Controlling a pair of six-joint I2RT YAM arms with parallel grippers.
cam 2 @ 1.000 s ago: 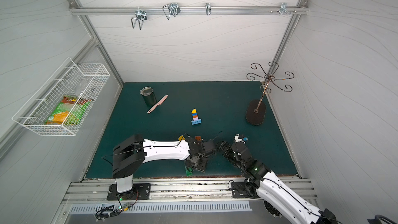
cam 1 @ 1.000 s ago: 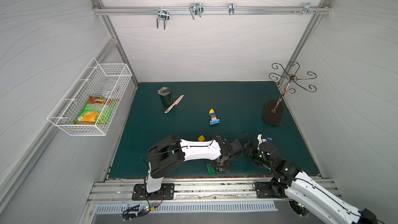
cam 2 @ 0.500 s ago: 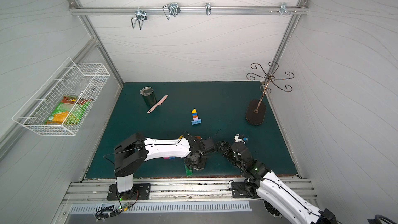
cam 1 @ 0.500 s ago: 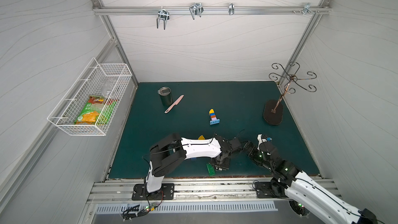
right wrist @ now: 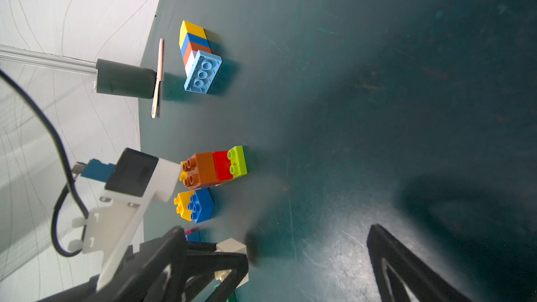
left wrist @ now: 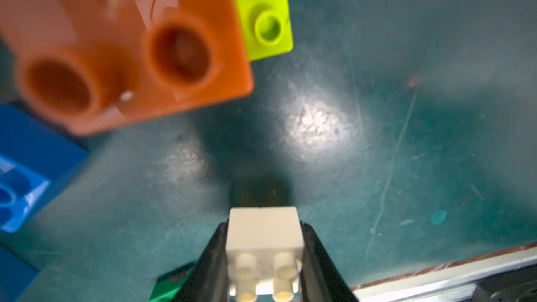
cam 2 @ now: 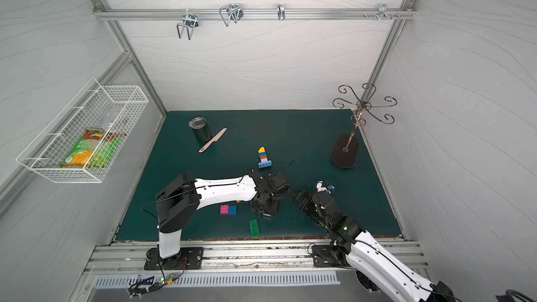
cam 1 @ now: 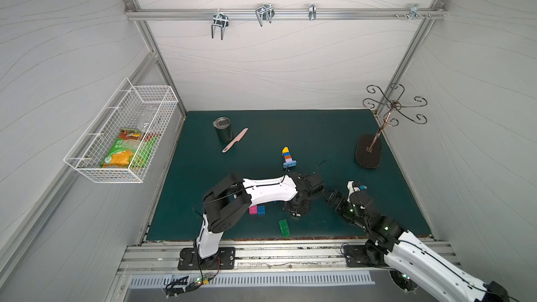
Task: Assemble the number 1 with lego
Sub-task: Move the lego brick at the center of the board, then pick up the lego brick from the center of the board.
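My left gripper [left wrist: 263, 225] is shut on a white lego brick [left wrist: 263, 235], studs toward the camera, just above the green mat. In both top views it [cam 1: 296, 207] [cam 2: 263, 207] points down near the front middle. My right gripper [right wrist: 274, 230] stands open beside it, nothing between its fingers; the white brick [right wrist: 231, 246] shows by its one finger. A stack of yellow, blue, orange and lilac bricks on a light blue base [cam 1: 287, 156] [right wrist: 197, 53] lies mid-table. An orange, red and lime cluster [right wrist: 215, 169] and a yellow and blue pair [right wrist: 194, 204] lie close by.
Pink and blue bricks [cam 1: 257, 210] and a green plate [cam 1: 284, 228] lie near the front edge [cam 1: 290, 239]. A dark cup [cam 1: 223, 130] and pink knife [cam 1: 235, 140] sit back left. A metal hook stand [cam 1: 368, 151] is back right, a wire basket [cam 1: 122, 137] on the left wall.
My left gripper's jaws have closed on the white brick and its arm shifted slightly. The right arm has stayed where it was, open.
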